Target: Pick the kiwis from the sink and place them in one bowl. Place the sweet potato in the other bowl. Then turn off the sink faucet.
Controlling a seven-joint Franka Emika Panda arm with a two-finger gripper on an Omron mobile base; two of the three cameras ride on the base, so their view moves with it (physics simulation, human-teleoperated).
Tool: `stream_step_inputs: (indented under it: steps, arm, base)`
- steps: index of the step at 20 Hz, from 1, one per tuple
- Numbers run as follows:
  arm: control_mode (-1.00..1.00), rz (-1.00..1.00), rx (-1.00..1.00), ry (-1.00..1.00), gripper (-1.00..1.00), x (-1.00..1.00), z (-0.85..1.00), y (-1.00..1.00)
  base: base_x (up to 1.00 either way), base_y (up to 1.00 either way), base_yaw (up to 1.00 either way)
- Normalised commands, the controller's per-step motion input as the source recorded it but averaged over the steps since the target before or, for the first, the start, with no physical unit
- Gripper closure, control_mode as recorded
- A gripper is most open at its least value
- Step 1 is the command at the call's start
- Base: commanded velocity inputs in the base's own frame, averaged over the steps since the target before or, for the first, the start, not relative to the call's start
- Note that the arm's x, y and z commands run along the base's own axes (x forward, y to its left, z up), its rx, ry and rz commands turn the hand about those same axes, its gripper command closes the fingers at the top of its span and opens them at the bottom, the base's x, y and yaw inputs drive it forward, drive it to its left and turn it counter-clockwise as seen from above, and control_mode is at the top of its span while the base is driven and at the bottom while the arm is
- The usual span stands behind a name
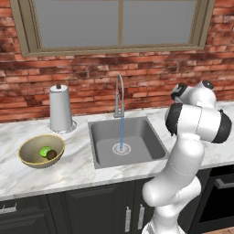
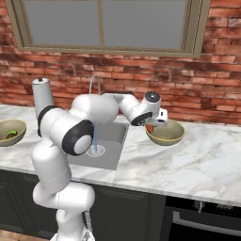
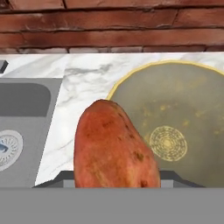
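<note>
1. The end effector is clamped on the oblong orange-red sweet potato; in the hand view the root stands directly ahead of the fingers, its lower end between them and its tapered end pointing away.
2. Judged from its look, the sweet potato is firm, fairly dense and rough-skinned, so it should not slip easily. The hold looks low on the root; a grip across its thick middle would resist tipping best.
3. Just beyond and to one side of the end effector, touching nothing, sits the empty wide olive-gold bowl with a pale rim on the white marble desk. The root hangs near its rim, not yet over its centre.
4. On the other side lies the square grey steel sink, water running from the tall chrome gooseneck faucet.
5. Well beyond the sink, the second olive-gold bowl holds the green and brown kiwis.
</note>
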Motion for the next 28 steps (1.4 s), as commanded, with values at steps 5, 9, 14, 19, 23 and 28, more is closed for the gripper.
stream_step_inputs:
  steps: [5,9,14,19,23,28]
  arm:
    - [-1.0,0.0,0.0,0.0,1.0,0.2,-0.08,-0.26]
    - [-1.0,0.0,0.0,0.0,1.0,0.12,-0.13,-0.13]
    - [-1.0,-0.01,-0.01,0.0,-1.0,0.09,-0.1,0.05]
    - [-1.0,0.0,0.0,0.0,-1.0,0.0,-0.27,-0.01]
    - [-1.0,0.0,0.0,0.0,-1.0,0.0,-0.35,-0.13]
    - [-1.0,0.0,0.0,-0.02,-1.0,0.0,-0.1,-0.2]
  base:
    - [0.0,0.0,0.0]
    - [0.0,0.0,0.0]
    - [0.0,0.0,0.0]
    - [0.0,0.0,0.0]
    - [0.0,0.0,0.0]
    - [0.0,0.0,0.0]
